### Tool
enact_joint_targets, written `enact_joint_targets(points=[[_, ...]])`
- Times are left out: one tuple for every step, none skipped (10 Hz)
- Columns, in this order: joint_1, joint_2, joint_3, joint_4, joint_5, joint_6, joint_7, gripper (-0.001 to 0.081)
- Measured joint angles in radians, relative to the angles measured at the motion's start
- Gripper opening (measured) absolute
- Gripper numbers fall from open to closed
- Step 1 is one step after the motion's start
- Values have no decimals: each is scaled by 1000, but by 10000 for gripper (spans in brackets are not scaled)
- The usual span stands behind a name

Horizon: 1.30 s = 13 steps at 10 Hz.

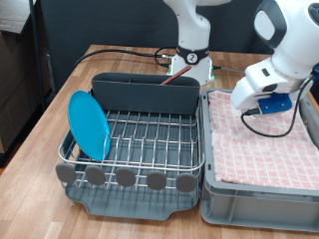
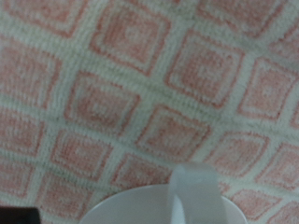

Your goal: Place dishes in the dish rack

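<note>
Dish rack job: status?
Hand over the pink checkered cloth in the crate, grip state unclear. Blue plate upright in dish rack. White cup below the hand.

**Table surface**

Wooden table (image 1: 60,100) carries two things side by side, touching: dish rack (image 1: 135,149) on its dark grey tray toward the exterior view's left, grey crate (image 1: 259,199) on the right. Black cable (image 1: 120,52) lies behind them.

No text or labels can be read
</note>
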Motion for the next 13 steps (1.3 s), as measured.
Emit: enact_joint_targets(points=[[0,0,0,-4,0,7,3,683],[0,0,-1,-9,0,13,5,487],[0,-1,-2,-13,0,18,5,307],[0,-1,-4,-15,0,24,5,307],[0,-2,-5,-16,0,25,5,125],[0,-3,-7,-16,0,25,6,125],[0,-7,-8,-16,1,25,7,72],[0,-15,-8,-17,1,20,11,72],[0,-26,-8,-17,3,9,13,72],[0,-39,-8,-17,7,-4,13,72],[0,-54,-8,-16,11,-21,13,72],[0,-70,-8,-14,14,-37,13,72],[0,-86,-8,-12,16,-47,13,72]])
